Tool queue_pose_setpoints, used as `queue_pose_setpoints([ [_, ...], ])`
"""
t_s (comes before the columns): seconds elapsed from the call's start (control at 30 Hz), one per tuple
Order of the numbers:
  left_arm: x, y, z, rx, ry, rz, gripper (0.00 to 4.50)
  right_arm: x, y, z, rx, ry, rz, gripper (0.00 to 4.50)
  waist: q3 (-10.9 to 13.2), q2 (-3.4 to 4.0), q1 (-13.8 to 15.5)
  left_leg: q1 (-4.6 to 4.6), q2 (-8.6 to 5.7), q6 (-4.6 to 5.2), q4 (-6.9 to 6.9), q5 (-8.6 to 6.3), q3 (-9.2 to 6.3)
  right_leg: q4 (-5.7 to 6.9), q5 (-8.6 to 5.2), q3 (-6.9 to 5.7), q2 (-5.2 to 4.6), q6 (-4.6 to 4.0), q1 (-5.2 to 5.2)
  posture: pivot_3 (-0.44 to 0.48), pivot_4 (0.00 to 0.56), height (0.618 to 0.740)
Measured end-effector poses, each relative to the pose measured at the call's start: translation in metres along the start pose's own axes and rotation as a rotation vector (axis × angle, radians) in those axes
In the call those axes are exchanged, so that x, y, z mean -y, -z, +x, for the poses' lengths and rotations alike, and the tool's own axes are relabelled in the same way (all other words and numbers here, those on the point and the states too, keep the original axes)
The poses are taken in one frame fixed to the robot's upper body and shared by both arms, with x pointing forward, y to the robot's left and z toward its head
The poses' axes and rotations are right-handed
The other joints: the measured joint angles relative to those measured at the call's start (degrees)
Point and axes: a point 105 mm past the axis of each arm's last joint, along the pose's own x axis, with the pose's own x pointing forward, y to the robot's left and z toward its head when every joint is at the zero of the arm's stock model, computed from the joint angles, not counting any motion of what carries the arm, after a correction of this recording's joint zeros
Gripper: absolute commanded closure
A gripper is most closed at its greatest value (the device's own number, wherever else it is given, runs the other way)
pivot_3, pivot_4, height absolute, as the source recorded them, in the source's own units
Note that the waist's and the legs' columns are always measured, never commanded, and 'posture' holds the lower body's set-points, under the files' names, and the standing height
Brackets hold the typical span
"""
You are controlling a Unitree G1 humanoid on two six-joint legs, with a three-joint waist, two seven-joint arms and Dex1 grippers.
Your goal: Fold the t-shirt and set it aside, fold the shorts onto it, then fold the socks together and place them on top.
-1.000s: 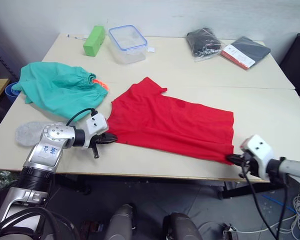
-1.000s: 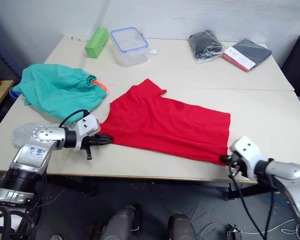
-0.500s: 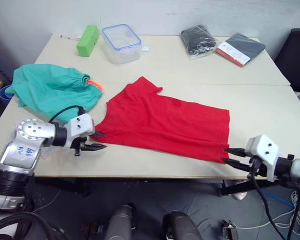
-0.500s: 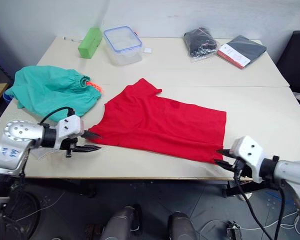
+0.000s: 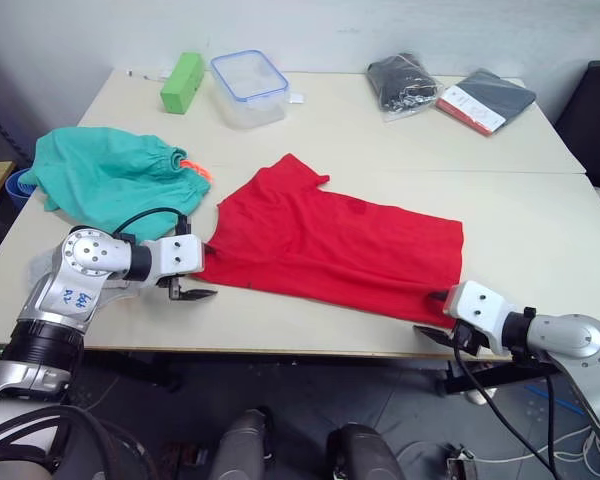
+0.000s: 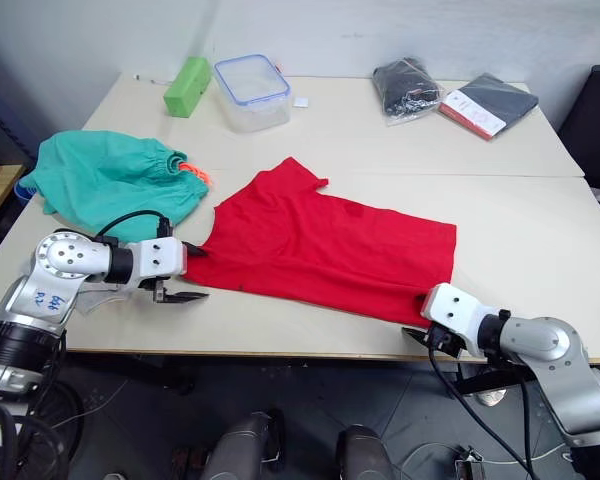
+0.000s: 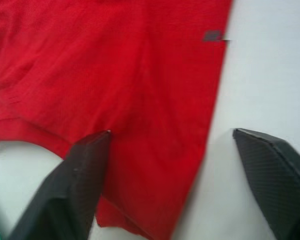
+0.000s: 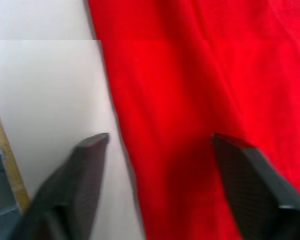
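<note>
Left gripper [image 5: 193,283] and right gripper [image 5: 438,318], both spread wide, straddle the near corners of the t-shirt [image 5: 335,245], likely poised to pinch and fold it. It lies flat mid-table [image 5: 540,215], 2 corners apart.

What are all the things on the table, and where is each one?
T-shirt: one, red, spread flat mid-table near the front edge.
Shorts: one, teal-green with an orange drawstring, bunched at the left.
Sock: light grey, just a bit showing behind the left arm; count unclear.
Box: one, clear with a blue rim, back left.
Block: one, green, left of the box.
Black bundle: one, bagged, back right.
Flat packet: one, dark with red and white, far back right.
Table: one, cream.
Left gripper: black fingers, open at the shirt's left corner.
Right gripper: black fingers, open at the shirt's right corner.
</note>
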Motion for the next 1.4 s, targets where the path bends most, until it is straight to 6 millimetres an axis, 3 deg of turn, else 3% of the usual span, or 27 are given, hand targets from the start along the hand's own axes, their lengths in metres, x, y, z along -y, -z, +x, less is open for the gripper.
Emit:
queue_pose_setpoints([
  [0.23,0.001,0.004,0.004,0.002,0.014,0.001,3.26,-0.002,0.002,0.004,-0.001,-0.014,-0.021,4.50,0.0,0.03,0.3,0.12,0.02,0.07,-0.03,-0.06,0.02,0.03,0.00,0.04,0.00,-0.01,0.05,0.000,0.150,0.740],
  [0.37,0.003,0.005,0.005,-0.001,0.028,-0.013,4.49,0.001,0.003,0.006,-0.001,-0.019,-0.024,4.50,0.0,0.03,0.3,0.12,0.02,0.07,-0.03,-0.05,0.02,0.04,0.00,0.04,0.00,0.00,0.05,0.000,0.150,0.740],
  [0.5,0.009,0.005,0.002,0.006,0.057,-0.063,4.49,0.002,0.001,0.005,0.023,-0.065,-0.050,4.50,0.0,0.03,0.2,0.11,0.02,0.04,-0.04,-0.05,0.06,0.01,0.00,0.05,0.00,0.00,0.05,0.000,0.150,0.740],
  [0.7,0.056,-0.006,-0.017,0.023,0.249,-0.183,4.49,-0.004,0.004,-0.009,0.040,-0.262,-0.204,4.50,0.0,0.05,-1.1,0.13,0.02,-0.11,-0.31,-0.05,0.22,-0.18,-0.01,0.13,-0.01,-0.01,0.01,0.000,0.150,0.740],
  [0.87,0.088,-0.013,-0.022,0.016,0.295,-0.229,4.49,-0.001,0.016,-0.018,0.021,-0.352,-0.323,4.50,0.0,0.06,-1.1,0.27,0.06,-0.05,-0.30,-0.08,0.29,-0.16,-0.03,0.21,0.00,-0.04,0.06,0.000,0.150,0.740],
  [1.13,0.087,-0.016,-0.015,0.000,0.202,-0.240,4.49,0.006,0.017,-0.017,0.014,-0.350,-0.342,4.50,0.0,0.10,-0.7,0.39,0.06,0.08,-0.32,-0.14,0.28,-0.12,-0.03,0.24,-0.02,-0.05,0.12,0.000,0.150,0.740],
  [1.17,0.086,-0.016,-0.015,-0.001,0.198,-0.242,4.50,0.005,0.017,-0.017,0.016,-0.355,-0.327,4.30,0.0,0.11,-0.7,0.39,0.07,0.07,-0.33,-0.14,0.28,-0.12,-0.03,0.24,-0.02,-0.06,0.12,0.000,0.150,0.740],
  [1.27,0.085,-0.016,-0.016,-0.001,0.189,-0.253,3.88,-0.006,0.015,-0.020,0.031,-0.408,-0.250,3.62,0.0,0.12,-0.7,0.39,0.07,0.06,-0.39,-0.13,0.27,-0.12,-0.04,0.23,-0.02,-0.07,0.12,0.000,0.150,0.740],
  [1.4,0.088,-0.013,-0.023,0.023,0.205,-0.352,2.68,-0.023,0.012,-0.034,0.038,-0.503,-0.103,2.22,0.1,0.16,-0.8,0.37,0.08,0.07,-0.46,-0.13,0.26,-0.13,-0.05,0.22,-0.02,-0.09,0.07,0.000,0.150,0.740],
])
